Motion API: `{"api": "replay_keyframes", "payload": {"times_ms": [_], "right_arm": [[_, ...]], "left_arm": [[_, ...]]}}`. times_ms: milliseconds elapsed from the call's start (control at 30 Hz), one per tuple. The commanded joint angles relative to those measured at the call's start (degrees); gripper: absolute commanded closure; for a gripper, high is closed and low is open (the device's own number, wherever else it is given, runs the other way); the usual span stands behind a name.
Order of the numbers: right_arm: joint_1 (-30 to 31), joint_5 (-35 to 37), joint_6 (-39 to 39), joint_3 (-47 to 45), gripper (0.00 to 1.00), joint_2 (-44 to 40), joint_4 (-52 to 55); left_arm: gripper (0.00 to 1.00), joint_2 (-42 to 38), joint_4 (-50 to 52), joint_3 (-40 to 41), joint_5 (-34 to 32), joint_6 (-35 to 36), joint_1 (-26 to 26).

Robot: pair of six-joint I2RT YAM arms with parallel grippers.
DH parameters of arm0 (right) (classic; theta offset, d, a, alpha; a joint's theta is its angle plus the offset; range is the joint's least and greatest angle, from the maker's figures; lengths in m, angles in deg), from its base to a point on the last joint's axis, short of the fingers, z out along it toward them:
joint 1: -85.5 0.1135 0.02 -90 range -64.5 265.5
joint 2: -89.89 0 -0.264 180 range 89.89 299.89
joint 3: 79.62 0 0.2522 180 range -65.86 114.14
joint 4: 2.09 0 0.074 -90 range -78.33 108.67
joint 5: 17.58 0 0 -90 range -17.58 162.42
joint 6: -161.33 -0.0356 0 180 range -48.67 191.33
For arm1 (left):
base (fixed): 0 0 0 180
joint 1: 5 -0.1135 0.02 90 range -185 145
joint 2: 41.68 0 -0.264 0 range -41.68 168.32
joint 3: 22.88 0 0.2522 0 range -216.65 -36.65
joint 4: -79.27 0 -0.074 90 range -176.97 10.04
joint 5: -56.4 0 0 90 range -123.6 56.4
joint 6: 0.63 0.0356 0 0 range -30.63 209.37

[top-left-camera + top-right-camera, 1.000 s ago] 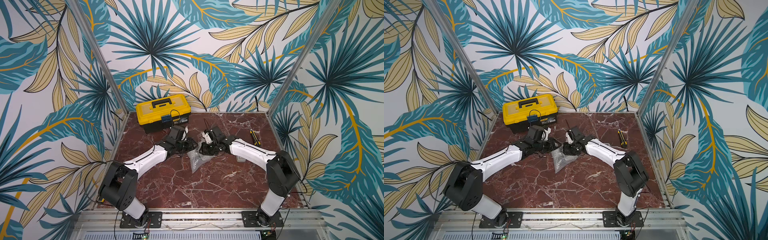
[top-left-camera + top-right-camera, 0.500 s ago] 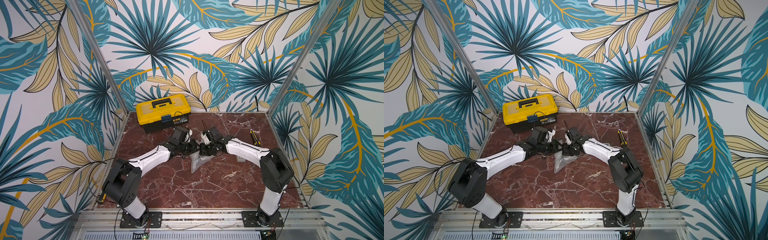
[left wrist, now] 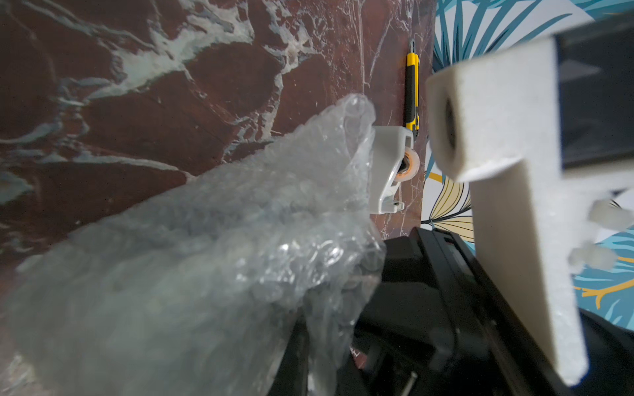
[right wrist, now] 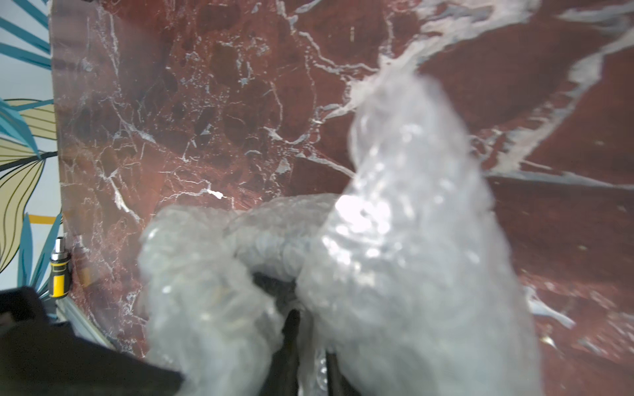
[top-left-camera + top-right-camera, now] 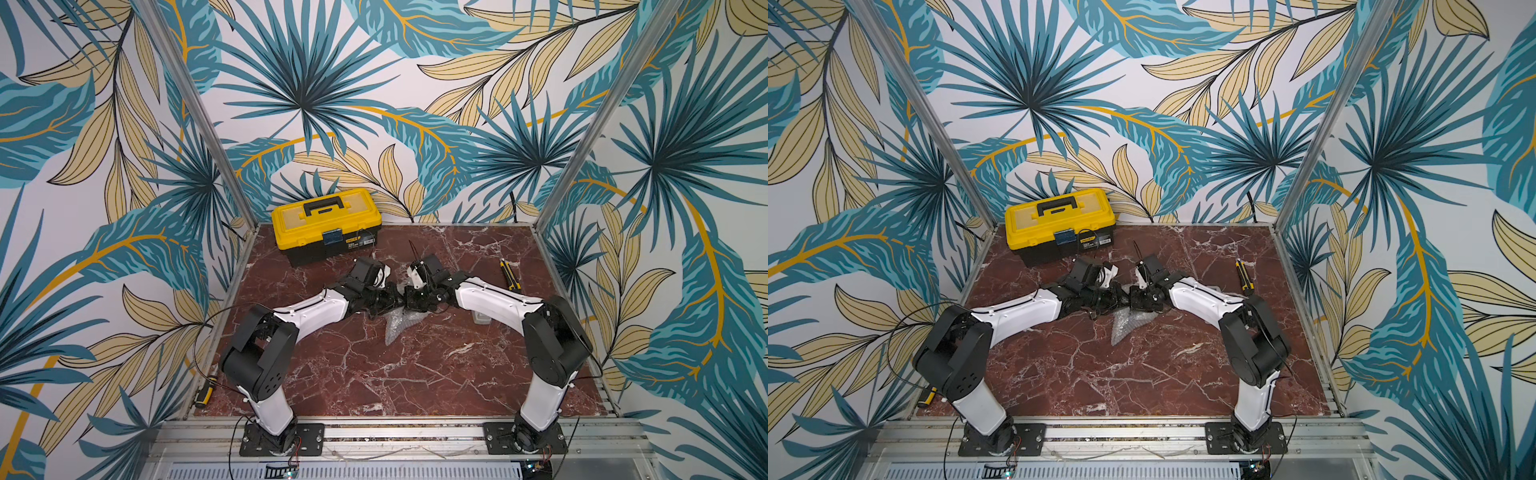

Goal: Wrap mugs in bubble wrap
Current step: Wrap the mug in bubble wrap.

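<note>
Left gripper (image 5: 392,300) is meeting right gripper (image 5: 413,300) almost tip to tip, just in front of the yellow toolbox (image 5: 326,226) & slightly to its right in both top views. Jaws on both are sitting buried in crinkled plastic, so can't tell how far either is open, or whether either is actually pinching anything. Bubble wrap (image 5: 395,328) is bunching under & around both tips, w/ a pointed tail trailing away from the toolbox toward the arm bases. In the wrist views the bubble wrap (image 3: 206,257) is filling much of the frame as a clear heap. Mug isn't showing; can't tell if it's inside the bundle.

Further out on the marble tabletop (image 5: 374,374):
- A grey-white tape dispenser (image 3: 387,168) is standing right of the toolbox, past the wrap.
- A yellow-black utility knife (image 5: 509,274) is lying farther right again, nr the side wall.
- A screwdriver (image 5: 203,390) is lying well in front of the toolbox, at the left table edge.
</note>
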Motion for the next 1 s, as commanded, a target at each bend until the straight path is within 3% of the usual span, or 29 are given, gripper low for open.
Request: {"api": "replay_keyframes", "payload": {"times_ms": [0,300,500,700,967], "right_arm": [[1.09,-2.92,-0.05,-0.74,0.77,-4.94,1.17],[1.06,-4.26,-0.72,-0.77,0.73,-6.64,1.09],[1.05,-4.09,-2.01,-3.01,0.81,-7.33,-1.63],[1.01,-2.62,-2.18,-6.51,0.81,-9.69,-4.19],[0.96,-1.74,-4.29,-9.33,0.74,-9.87,-8.12]], "left_arm": [[0.89,2.99,-0.97,-1.32,-1.44,0.37,0.45],[0.93,1.34,5.32,-1.54,-5.07,3.38,0.46],[0.94,0.27,6.08,-2.2,-5.84,3.72,0.46],[0.95,0.47,6.07,-3.58,-5.37,3.72,0.46],[0.94,0.12,6.09,-5.01,-4.7,3.8,0.77]]}}
